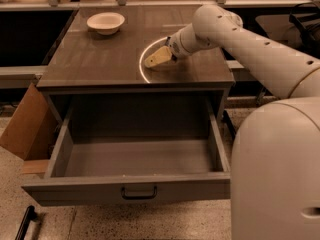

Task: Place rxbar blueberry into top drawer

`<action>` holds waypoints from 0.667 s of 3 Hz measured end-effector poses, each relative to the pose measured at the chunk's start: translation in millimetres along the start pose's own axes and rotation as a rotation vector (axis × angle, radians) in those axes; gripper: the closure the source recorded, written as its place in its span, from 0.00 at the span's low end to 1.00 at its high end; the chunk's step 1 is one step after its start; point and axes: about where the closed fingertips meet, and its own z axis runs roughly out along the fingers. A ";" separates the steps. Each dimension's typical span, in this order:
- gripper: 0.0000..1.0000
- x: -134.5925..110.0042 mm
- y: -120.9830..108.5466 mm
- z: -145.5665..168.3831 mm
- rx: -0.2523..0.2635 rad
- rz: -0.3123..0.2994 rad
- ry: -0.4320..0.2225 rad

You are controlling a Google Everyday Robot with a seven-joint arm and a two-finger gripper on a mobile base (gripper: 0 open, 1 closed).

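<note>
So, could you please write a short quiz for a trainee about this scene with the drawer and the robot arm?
1. True or false: the top drawer is pulled open.
2. Where is the gripper?
A) inside the drawer
B) over the tabletop, to the right of the white bowl
C) down by the floor
3. Fill in: the brown thing at the left of the drawer is a ___.

Key: 1 true; 2 B; 3 cardboard box.
</note>
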 end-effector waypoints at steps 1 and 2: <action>0.40 -1.3 0.2 0.9 0.000 0.000 0.001; 0.63 -4.7 0.0 -1.9 0.000 0.000 0.001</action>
